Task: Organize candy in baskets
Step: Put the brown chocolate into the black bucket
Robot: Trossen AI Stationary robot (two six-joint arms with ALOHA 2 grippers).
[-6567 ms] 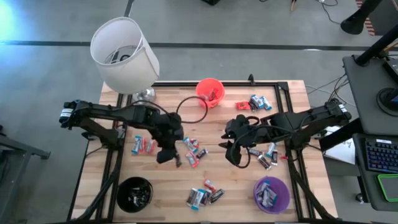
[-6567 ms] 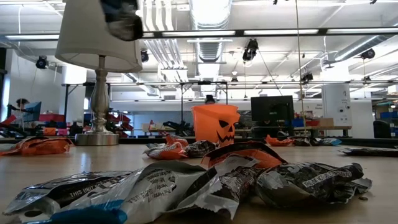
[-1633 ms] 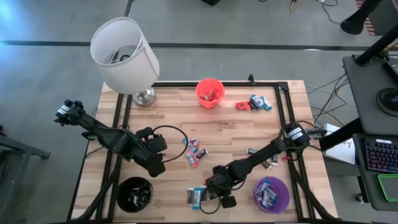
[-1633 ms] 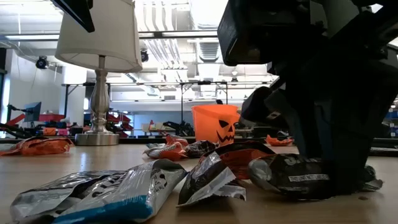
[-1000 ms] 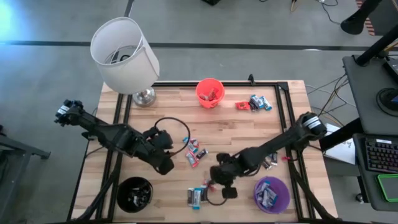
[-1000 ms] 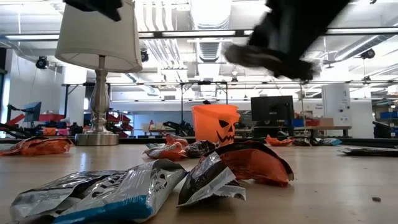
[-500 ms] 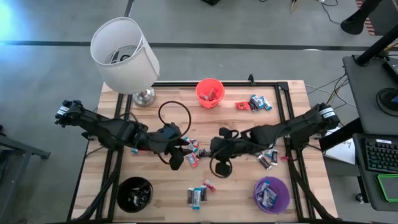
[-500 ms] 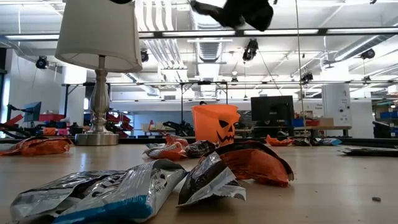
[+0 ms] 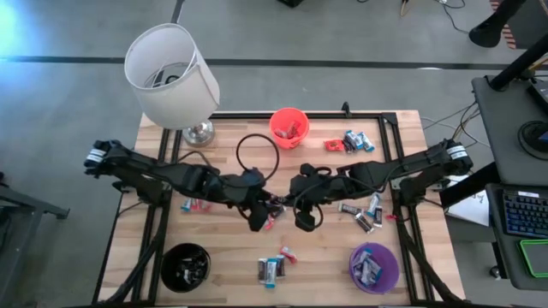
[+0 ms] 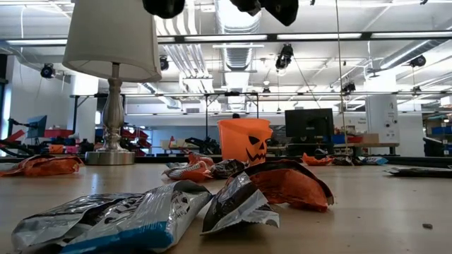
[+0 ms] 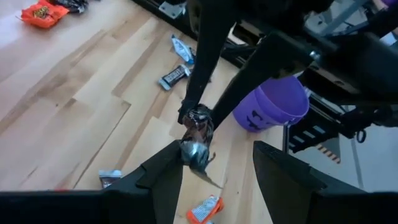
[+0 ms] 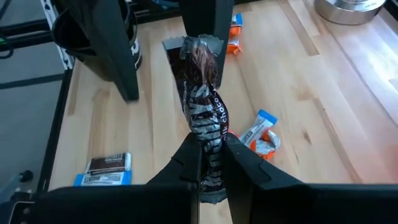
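Observation:
Above the table's middle, my right gripper (image 12: 210,142) is shut on a dark brown candy (image 12: 202,93). Facing it, my left gripper (image 11: 217,149) is open, and the candy's free end (image 11: 195,151) reaches in between its fingers. The two grippers meet at mid-table in the high view, left gripper (image 9: 257,212) and right gripper (image 9: 295,204). The orange-red basket (image 9: 289,127) stands at the far edge, the black basket (image 9: 185,265) near left and the purple basket (image 9: 373,265) near right. Loose candy (image 9: 272,269) lies flat on the wood. My right gripper pinches one end of the dark brown candy (image 12: 208,127) between its two fingers, coming from the table's right. The candy sticks out past the fingertips along their line and is lifted clear of the table. My left gripper: whether one finger (image 11: 174,163) touches the candy's free end, I cannot tell.
A white-shaded lamp (image 9: 171,77) stands at the far left corner. More candy lies at the far right (image 9: 351,141), by the right edge (image 9: 368,214) and left of centre (image 9: 195,204). Black frame rails (image 9: 390,162) run along the table's sides.
My right gripper has risen from the table near its near edge and gone toward the middle, carrying the dark brown candy clear of the wood. My left gripper has gone toward the table's right, up to the candy.

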